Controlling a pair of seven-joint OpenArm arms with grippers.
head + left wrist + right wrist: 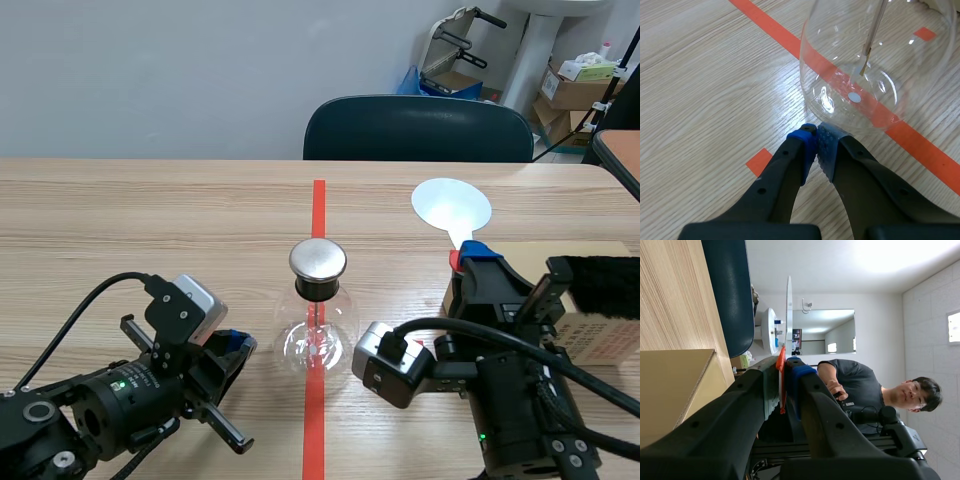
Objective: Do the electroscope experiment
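L claw [816, 146] pressed shut by glass flask [875, 65]; R claw [782, 371] pinching white disc paddle [452, 207]

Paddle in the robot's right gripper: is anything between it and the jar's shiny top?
Nothing visible. Only bare table lies between the white paddle and the metal cap of the jar. The shut left gripper sits by the jar's base, opposite side.

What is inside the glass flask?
A thin rod hangs down inside the flask, a small foil strip at its tip. Where it joins the metal cap is hidden by the black collar.
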